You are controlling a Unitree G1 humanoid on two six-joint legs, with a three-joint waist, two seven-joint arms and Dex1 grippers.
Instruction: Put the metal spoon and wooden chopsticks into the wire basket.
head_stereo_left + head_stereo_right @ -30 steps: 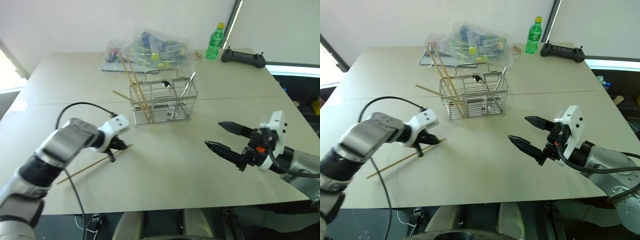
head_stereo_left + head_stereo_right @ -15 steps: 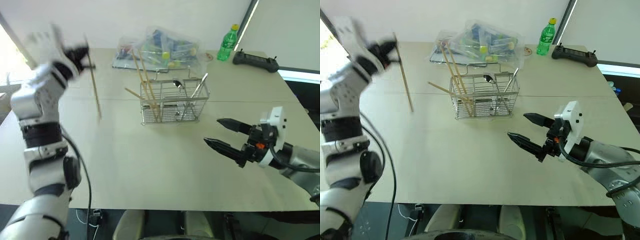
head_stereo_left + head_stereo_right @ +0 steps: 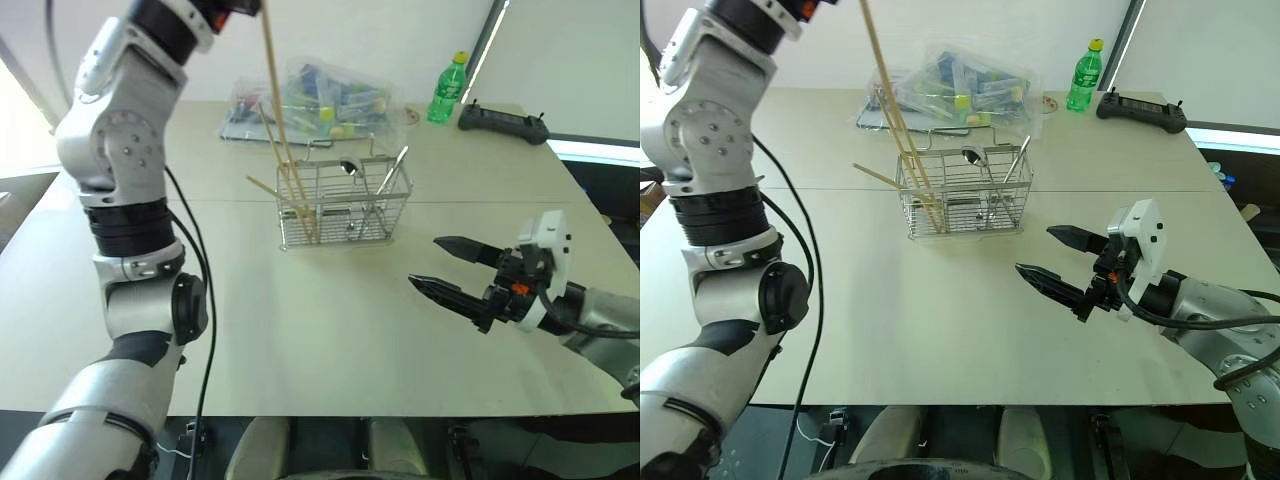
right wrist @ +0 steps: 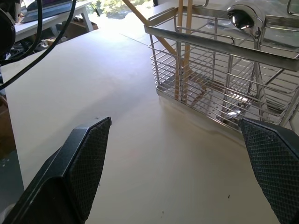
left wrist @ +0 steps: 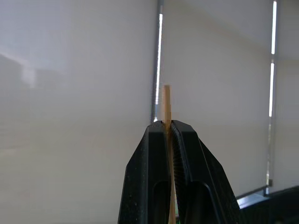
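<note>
1. Left gripper, raised high at 11 o'clock, is clamped on a chopstick hanging down toward the basket.
2. Right gripper hovers spread wide at 4 o'clock of the basket, empty.
3. Basket holds other chopsticks and a spoon; a bag and a bottle lie behind.

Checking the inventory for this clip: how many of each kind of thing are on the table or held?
wooden chopsticks: 4, one in the left gripper
metal spoon: 1
other metal utensil: 1
wire basket: 1
green bottle: 1
black controller: 1
clear plastic bag: 1
Total: 10
</note>
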